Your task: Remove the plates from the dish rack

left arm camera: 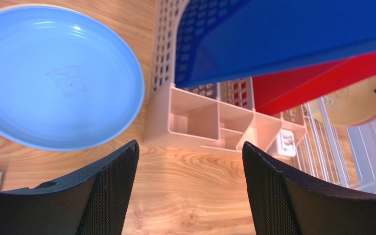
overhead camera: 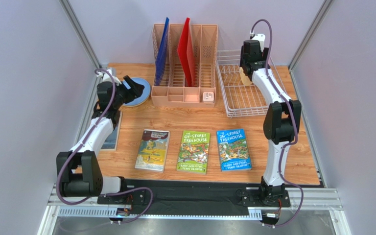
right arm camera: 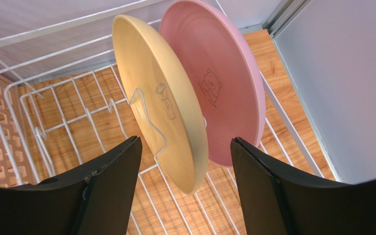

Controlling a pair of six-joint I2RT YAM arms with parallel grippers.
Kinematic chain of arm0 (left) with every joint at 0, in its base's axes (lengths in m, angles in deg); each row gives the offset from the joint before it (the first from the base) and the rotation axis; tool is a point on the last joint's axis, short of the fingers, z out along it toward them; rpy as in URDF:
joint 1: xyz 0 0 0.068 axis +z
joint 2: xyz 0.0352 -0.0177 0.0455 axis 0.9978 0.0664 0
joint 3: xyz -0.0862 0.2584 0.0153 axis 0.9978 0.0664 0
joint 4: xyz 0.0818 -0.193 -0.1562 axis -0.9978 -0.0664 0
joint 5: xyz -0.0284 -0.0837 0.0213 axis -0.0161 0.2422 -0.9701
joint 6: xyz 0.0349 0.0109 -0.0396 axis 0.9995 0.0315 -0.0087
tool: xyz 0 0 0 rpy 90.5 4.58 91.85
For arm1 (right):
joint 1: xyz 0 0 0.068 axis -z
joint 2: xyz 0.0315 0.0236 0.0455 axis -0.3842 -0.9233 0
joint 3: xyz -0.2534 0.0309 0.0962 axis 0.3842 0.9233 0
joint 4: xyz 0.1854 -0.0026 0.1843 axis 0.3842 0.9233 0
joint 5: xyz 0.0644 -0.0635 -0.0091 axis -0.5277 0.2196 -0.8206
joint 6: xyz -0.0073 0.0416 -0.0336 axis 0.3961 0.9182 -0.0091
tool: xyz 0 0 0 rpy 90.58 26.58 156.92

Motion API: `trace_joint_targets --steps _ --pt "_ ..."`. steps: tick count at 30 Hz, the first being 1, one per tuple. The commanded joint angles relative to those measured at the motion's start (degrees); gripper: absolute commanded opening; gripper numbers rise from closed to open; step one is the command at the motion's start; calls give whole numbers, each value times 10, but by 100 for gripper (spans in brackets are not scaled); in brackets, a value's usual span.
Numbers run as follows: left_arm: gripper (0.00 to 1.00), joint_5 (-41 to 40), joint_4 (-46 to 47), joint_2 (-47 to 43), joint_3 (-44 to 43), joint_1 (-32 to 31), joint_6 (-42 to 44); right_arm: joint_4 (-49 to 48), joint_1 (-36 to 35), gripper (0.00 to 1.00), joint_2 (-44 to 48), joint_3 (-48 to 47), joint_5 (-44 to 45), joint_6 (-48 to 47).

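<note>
Plates [right arm camera: 175, 122] upright in dish rack [overhead camera: 244, 97]

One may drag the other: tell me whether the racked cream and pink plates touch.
Cannot tell. In the right wrist view the cream plate overlaps the pink plate, hiding any contact or gap.

blue plate [left arm camera: 60, 73]: flat on table [left arm camera: 185, 196] | cream plate [right arm camera: 160, 98], pink plate [right arm camera: 219, 83]: upright in white wire dish rack [overhead camera: 244, 95]

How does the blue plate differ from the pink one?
Pose: the blue plate lies flat; the pink plate stands on edge. Place: the blue one is on the table, the pink one in the dish rack beside a cream plate. Both are round, with a figure stamped centrally.
</note>
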Motion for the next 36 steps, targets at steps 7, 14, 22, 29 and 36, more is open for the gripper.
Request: trace_joint_targets --steps 7,14,22,29,36 --pt "82 38 0 -16 -2 -50 13 -4 31 61 -35 -21 -46 -44" --pt "82 53 -11 -16 -11 -53 12 -23 29 13 -23 -10 -77 -71" --pt "81 48 -46 -22 -34 -53 20 -132 -17 0 26 41 22 -139" --pt "81 30 -69 -27 -42 -53 9 -270 -62 0 43 88 207 -211" --pt "84 37 -87 -45 -41 -53 10 -241 -83 0 206 177 255 -170"
